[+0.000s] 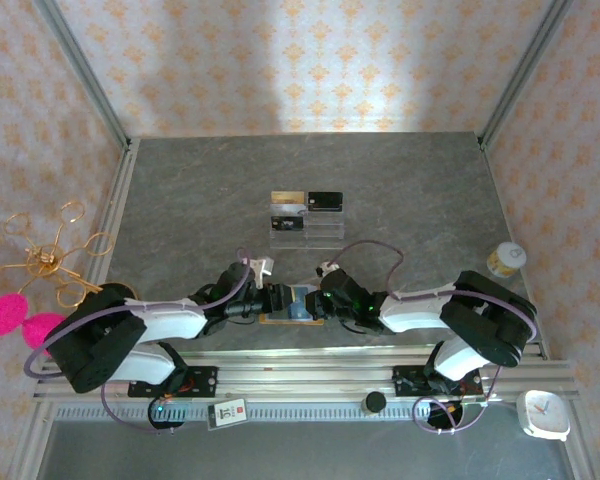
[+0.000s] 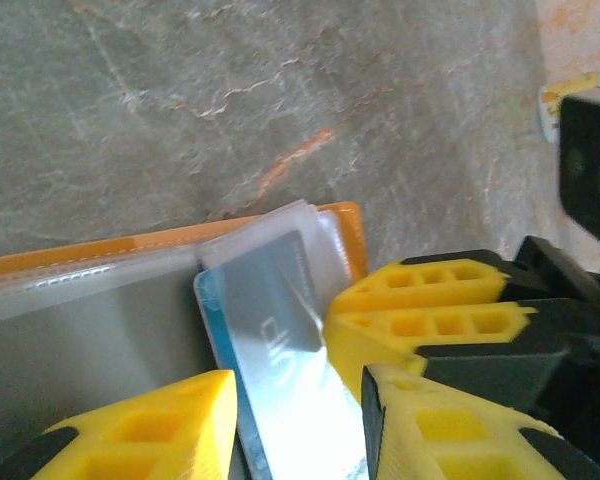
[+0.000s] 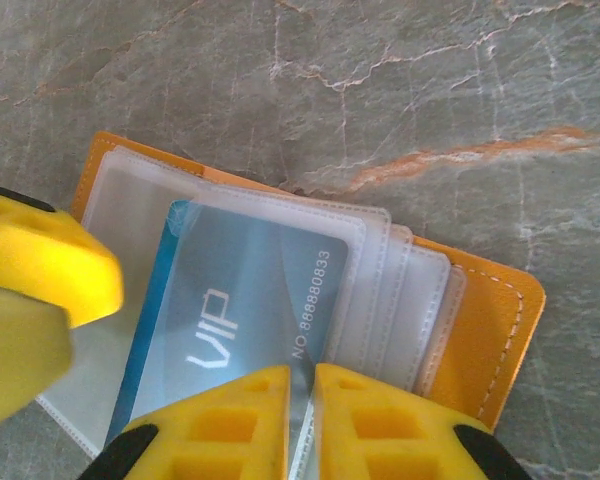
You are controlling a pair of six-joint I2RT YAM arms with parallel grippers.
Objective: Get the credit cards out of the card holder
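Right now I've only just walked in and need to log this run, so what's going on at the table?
Both arms are working on the orange card holder, which lies open on the table near their bases. The right gripper is closed to a thin gap on the edge of a blue VIP card, which sits skewed and looks partly out of the clear sleeves. The left gripper is open, its fingers either side of the same card. Other cards sit on the clear stand farther back.
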